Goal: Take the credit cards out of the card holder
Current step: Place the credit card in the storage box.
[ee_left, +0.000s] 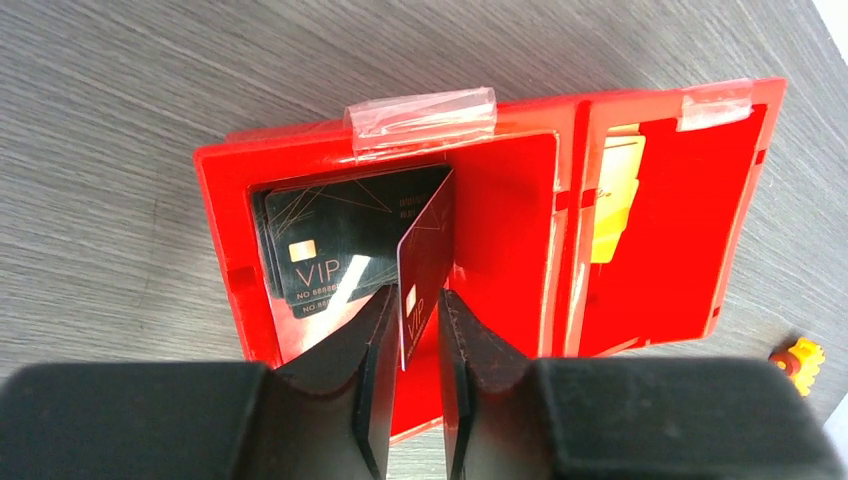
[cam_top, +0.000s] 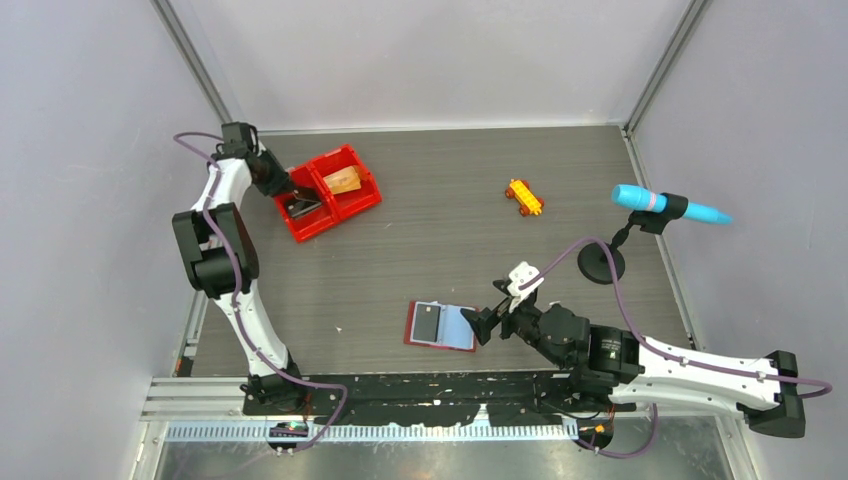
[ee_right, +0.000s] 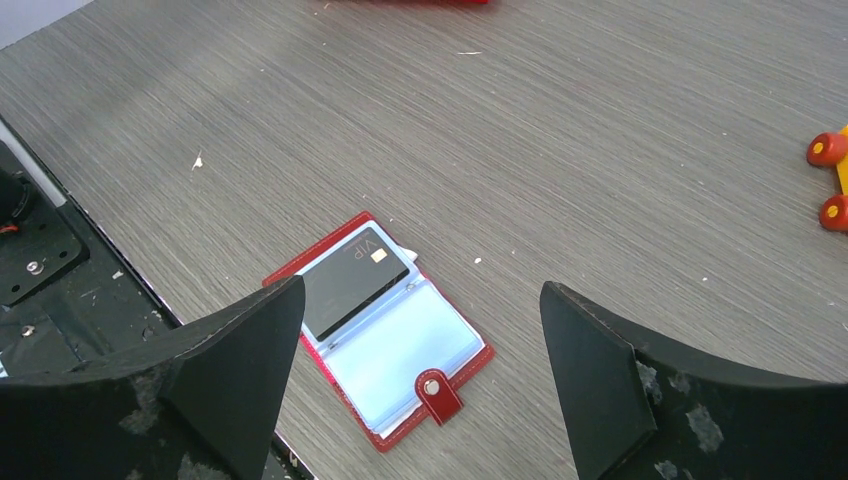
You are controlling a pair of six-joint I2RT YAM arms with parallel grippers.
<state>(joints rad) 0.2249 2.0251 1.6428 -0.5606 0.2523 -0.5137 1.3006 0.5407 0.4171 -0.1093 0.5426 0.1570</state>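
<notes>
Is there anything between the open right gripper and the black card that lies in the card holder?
Nothing visible. In the right wrist view the right gripper hangs open above the opened card holder, and the black card lies uncovered on its left page.

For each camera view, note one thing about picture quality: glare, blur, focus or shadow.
Top external: even light, soft shadows, and the card holder looks small but sharp. Left wrist: the near fingers are blurred, with glare on the clear tape of the red bin. Right wrist: the dark fingers are soft, while the table grain is crisp.
</notes>
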